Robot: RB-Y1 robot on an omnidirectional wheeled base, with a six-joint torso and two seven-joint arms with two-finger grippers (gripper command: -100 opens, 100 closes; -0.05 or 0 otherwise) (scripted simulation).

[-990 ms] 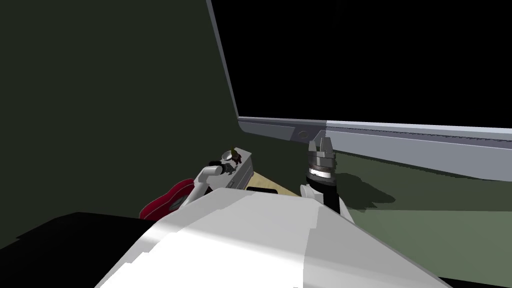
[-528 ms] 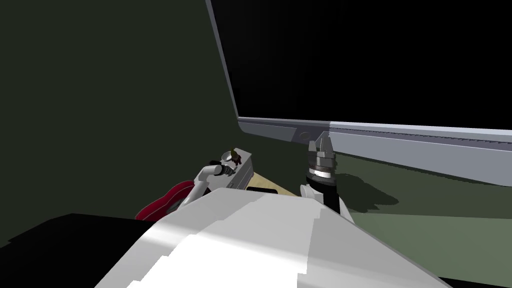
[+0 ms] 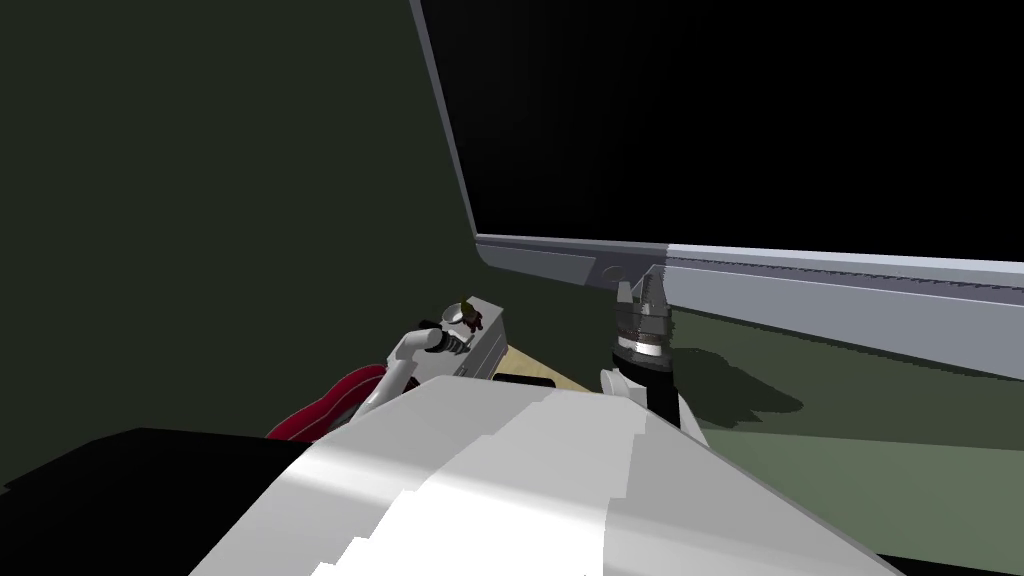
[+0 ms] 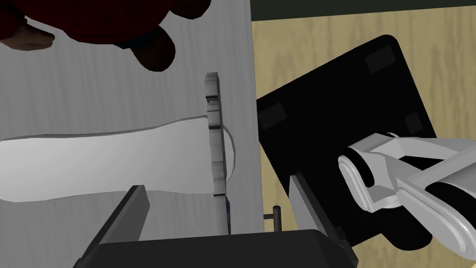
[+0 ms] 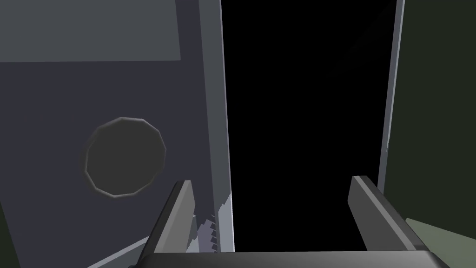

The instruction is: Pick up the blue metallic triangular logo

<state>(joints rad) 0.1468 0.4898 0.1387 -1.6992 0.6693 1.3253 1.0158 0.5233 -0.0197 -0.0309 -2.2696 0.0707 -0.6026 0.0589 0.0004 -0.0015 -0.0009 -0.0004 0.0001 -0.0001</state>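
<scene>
logo (image 4: 214, 139): seems to be the thin grey plate seen edge-on, with a blue sliver at its near end, standing on the grey table (image 4: 93, 93) between the fingers of the left pincer (image 4: 216, 186), which is wide open. judged step is closing in: centre the plate between the blades, ease forward, then shut gently on its flat faces so it doesn't tip; right pincer (image 5: 269, 181) also wide, by a grey frame (image 5: 204, 70). no brand or writing readable.

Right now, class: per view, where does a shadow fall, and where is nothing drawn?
Head view: the right claw and arm cast a shadow on the green floor; a black area beyond the grey frame. Right wrist view: that black area shows inside the open claw. Left wrist view: evenly lit pale wood.
</scene>
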